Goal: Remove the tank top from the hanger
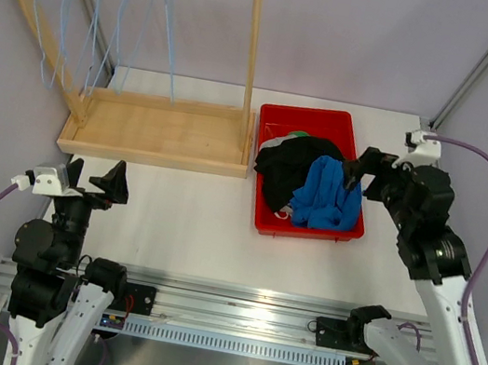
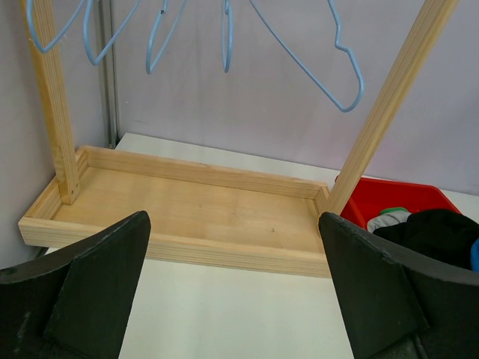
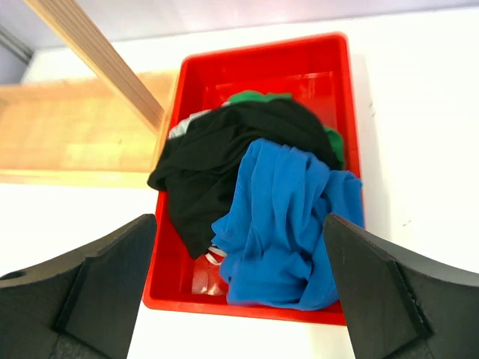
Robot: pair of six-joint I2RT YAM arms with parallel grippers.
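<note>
The wooden rack [image 1: 159,130] fills the table's [image 1: 187,239] 10 o'clock corner, its blue wire hangers [image 2: 226,37] all bare. At 3 o'clock the red bin [image 1: 308,113] collects removed clothes. The blue tank top [image 1: 327,193] lies there on a black garment [image 1: 289,167], so the job looks done. The right gripper [image 1: 359,174] hovers at the bin's 3 o'clock edge, fingers spread and empty. The left gripper [image 1: 98,178] waits at 8 o'clock, likewise released.

Left pincer [image 1: 96,179] and right pincer [image 1: 357,172] wide open
</note>
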